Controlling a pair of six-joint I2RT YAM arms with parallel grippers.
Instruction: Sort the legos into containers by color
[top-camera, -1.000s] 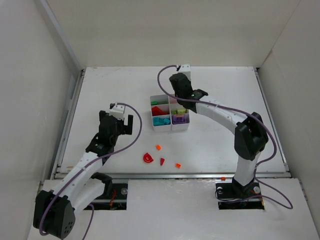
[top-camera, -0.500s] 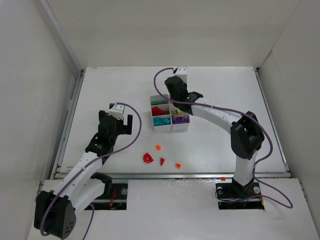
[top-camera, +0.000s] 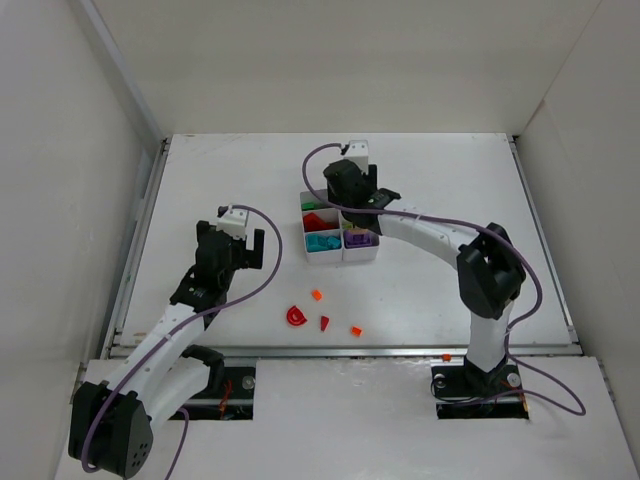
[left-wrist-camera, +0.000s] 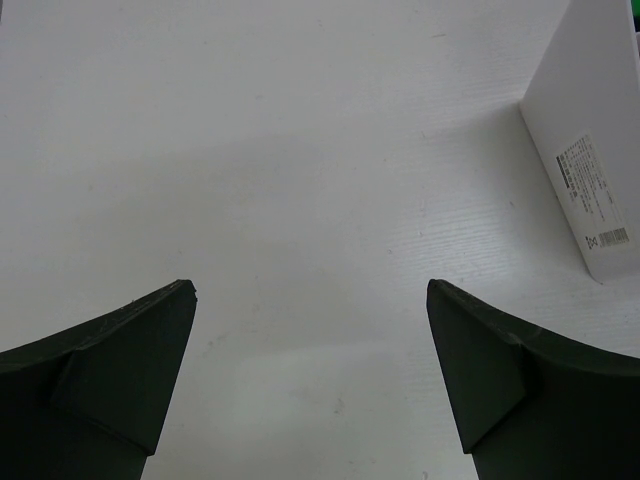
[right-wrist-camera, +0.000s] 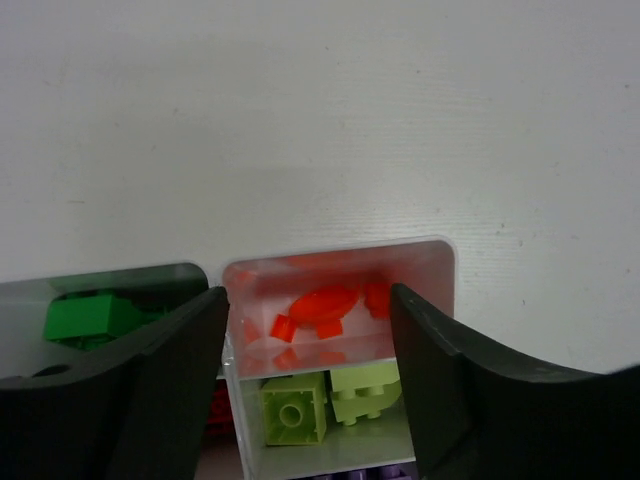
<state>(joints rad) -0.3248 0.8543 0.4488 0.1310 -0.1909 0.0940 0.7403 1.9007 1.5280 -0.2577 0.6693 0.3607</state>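
The white containers (top-camera: 340, 232) stand mid-table, six compartments holding sorted legos. My right gripper (top-camera: 346, 203) hovers over the far right compartment, open, nothing between its fingers. Below it in the right wrist view (right-wrist-camera: 308, 292) lie orange pieces (right-wrist-camera: 335, 305), with lime green bricks (right-wrist-camera: 295, 410) one compartment nearer and a dark green brick (right-wrist-camera: 85, 318) to the left. Loose on the table are a red curved piece (top-camera: 296, 316), a small red piece (top-camera: 324, 322) and two orange bits (top-camera: 316, 295) (top-camera: 356, 330). My left gripper (top-camera: 236, 250) (left-wrist-camera: 308, 290) is open over bare table.
A white box side with a printed label (left-wrist-camera: 585, 160) shows at the right edge of the left wrist view. One orange bit (top-camera: 446, 356) lies off the table by the right arm's base. White walls enclose the table on three sides.
My right arm has shifted a little left over the far end of the containers and its jaws have parted. The left arm has stayed put.
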